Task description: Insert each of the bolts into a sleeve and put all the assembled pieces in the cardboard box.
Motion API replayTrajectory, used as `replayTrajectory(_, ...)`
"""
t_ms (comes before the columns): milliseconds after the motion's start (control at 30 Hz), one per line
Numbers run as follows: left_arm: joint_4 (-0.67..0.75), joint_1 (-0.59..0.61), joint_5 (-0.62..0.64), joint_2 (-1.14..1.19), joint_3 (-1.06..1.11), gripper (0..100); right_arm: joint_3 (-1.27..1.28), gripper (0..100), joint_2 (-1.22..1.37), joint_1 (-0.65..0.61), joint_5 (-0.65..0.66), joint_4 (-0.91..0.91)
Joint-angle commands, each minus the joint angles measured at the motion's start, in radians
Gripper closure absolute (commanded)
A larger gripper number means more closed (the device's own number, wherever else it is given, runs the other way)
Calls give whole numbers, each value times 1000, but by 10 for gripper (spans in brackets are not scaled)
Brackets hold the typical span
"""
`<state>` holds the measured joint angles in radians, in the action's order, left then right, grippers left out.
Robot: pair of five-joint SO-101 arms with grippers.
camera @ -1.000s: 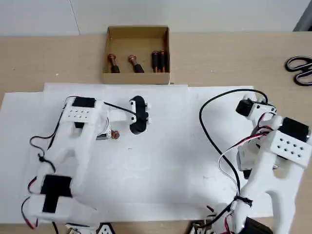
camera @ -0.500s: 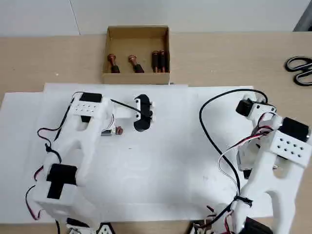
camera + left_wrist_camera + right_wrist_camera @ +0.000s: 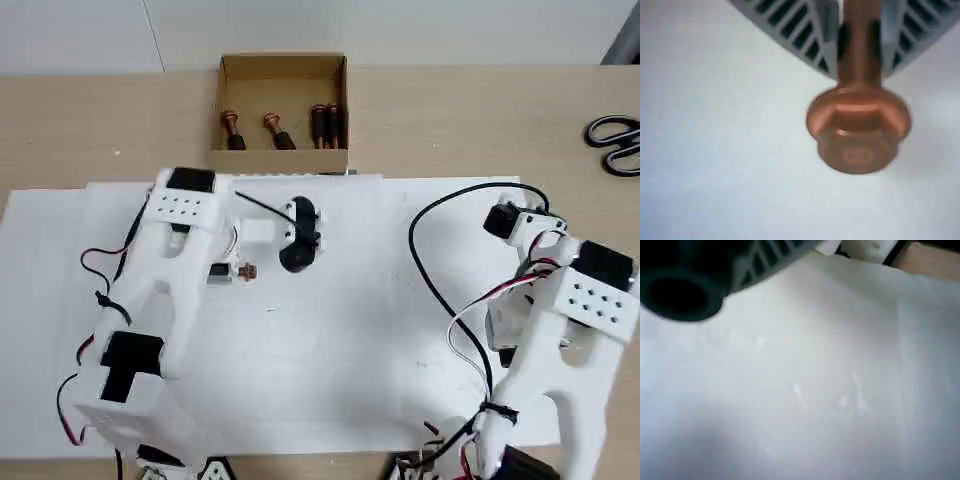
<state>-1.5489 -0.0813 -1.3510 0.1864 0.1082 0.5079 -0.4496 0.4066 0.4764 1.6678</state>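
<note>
A copper bolt (image 3: 858,130) with a hexagonal flanged head sticks out from between the grey ribbed fingers of my left gripper (image 3: 858,55), which is shut on its shank. From above, the bolt (image 3: 247,271) and left gripper (image 3: 228,272) hang over the white sheet, left of centre and nearer than the cardboard box (image 3: 283,160). The box holds several bolts in black sleeves (image 3: 277,132). A black sleeve (image 3: 680,295), its open end showing, sits against the grey fingers of my right gripper (image 3: 747,267). The right arm (image 3: 560,310) stands at the right side of the sheet.
A white sheet (image 3: 350,330) covers the wooden table (image 3: 450,110). Scissors (image 3: 615,143) lie at the far right edge. A black cable (image 3: 430,260) loops across the sheet beside the right arm. The left arm's black wrist camera (image 3: 300,235) juts toward the middle.
The left arm has shifted a little to the right and toward the box, carrying the bolt with it. The right arm has not moved.
</note>
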Motion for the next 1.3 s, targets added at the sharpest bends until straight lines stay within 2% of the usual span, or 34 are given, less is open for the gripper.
replayTrajectory(0,-107,-8,-187,-15,-142,994,-5,988,-35,5,-2,1)
replayTrajectory(100,-167,-2,-155,-15,-208,994,-5,988,-35,5,-2,1)
replayTrajectory(233,-190,-2,-8,-15,-237,994,-5,988,-35,5,-2,1)
replayTrajectory(533,-160,-8,560,-8,-237,994,-5,988,-35,5,-2,-2)
replayTrajectory(700,-110,-8,809,-6,-234,994,-5,988,-35,5,-2,-2)
replayTrajectory(867,-18,-9,914,5,-186,989,-5,988,-35,4,-2,-5)
replayTrajectory(933,-3,-9,918,21,-150,980,-5,988,-35,4,-2,-12)
replayTrajectory(1100,69,-2,928,44,-91,881,-5,988,-35,4,0,-13)
replayTrajectory(1267,66,-31,930,29,-96,881,-5,988,-35,4,0,-15)
